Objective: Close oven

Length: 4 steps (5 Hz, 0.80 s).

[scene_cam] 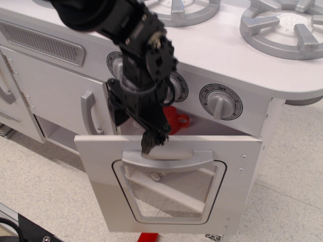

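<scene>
The white oven door with a rounded clear window and a horizontal grey bar handle stands upright, swung partly open on its right-hand side, with a gap along its top edge. My black gripper reaches down from the upper left and its tip rests at the top of the handle, just left of the handle's middle. Its fingers look pressed together with nothing between them. A red object shows inside the oven behind the door's top edge.
Three grey dials sit on the panel above the door. A windowless cabinet door with a vertical grey handle is to the left. Grey burners are on the countertop. A red item lies on the floor below the door.
</scene>
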Tool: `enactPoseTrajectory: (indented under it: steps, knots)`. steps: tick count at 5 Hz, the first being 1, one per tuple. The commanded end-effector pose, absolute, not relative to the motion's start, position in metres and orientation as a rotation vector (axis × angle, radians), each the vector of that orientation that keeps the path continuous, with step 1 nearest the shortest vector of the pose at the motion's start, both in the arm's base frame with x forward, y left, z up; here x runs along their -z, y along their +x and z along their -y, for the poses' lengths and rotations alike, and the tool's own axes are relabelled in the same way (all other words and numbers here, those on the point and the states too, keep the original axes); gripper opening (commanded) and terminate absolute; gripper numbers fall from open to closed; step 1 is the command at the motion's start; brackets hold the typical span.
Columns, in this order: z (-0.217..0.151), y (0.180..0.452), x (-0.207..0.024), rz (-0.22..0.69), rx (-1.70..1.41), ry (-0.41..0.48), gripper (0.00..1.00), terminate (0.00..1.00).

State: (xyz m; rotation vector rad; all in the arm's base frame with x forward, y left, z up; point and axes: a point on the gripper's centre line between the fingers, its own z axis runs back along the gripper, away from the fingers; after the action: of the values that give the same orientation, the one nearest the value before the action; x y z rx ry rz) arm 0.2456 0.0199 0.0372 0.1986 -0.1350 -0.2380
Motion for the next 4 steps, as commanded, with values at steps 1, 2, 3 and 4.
enactPoseTrajectory:
  steps: [1, 2, 3, 4]
  knots:
    - [-0.01, 0.228, -0.054, 0.178, 0.215, 0.152, 1.0, 0.0]
    - [-0.001, 0.208, -0.032, 0.131, 0.193, 0.164, 1.0, 0.0]
    - [0.002, 0.199, -0.013, 0.129, 0.189, 0.164, 1.0, 0.0]
    - [-0.003, 0.205, 0.003, 0.128, 0.128, 0.176, 1.0, 0.0]
